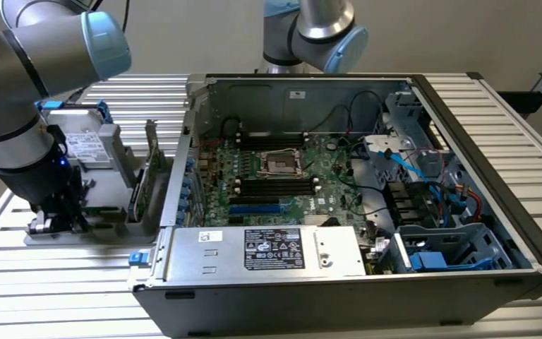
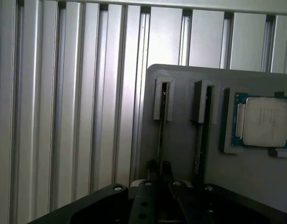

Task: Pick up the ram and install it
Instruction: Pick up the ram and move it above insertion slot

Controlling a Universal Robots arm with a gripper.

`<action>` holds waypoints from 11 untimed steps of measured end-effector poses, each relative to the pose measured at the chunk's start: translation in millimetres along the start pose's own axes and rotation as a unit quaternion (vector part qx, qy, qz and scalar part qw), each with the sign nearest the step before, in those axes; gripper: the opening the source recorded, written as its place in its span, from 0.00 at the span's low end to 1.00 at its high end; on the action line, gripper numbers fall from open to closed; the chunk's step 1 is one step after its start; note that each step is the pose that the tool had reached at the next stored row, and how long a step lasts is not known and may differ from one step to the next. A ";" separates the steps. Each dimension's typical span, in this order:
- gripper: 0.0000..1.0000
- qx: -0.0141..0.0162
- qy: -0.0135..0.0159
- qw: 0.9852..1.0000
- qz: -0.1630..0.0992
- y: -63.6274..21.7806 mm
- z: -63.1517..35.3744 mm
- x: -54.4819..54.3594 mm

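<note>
Here the gripper [image 2: 160, 169] sits over the ram [image 2: 161, 135], which stands on edge in a slot of the grey holder [image 2: 181, 154] on the table [image 2: 64, 116]; whether the jaws grip it is unclear. Print on the processor [image 2: 266, 120] lying in the same holder is unreadable.

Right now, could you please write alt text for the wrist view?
The gripper hangs over a ram stick standing on edge in a grey holder. A second stick stands in the next slot, a processor chip beyond, on a slatted metal table.
</note>
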State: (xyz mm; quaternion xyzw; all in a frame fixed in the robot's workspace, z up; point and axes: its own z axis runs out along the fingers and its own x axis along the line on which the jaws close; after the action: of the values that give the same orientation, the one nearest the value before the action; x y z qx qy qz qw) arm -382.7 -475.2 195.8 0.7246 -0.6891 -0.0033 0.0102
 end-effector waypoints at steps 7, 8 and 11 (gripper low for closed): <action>0.14 0.000 0.000 1.000 0.000 0.1 -9.1 0.1; 0.14 0.000 0.000 1.000 0.000 0.1 -10.7 0.1; 0.14 0.000 0.000 1.000 0.001 0.2 -15.7 0.1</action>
State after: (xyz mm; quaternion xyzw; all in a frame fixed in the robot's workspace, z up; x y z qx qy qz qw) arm -382.6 -475.2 211.5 0.7242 -0.6895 -0.0033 0.0102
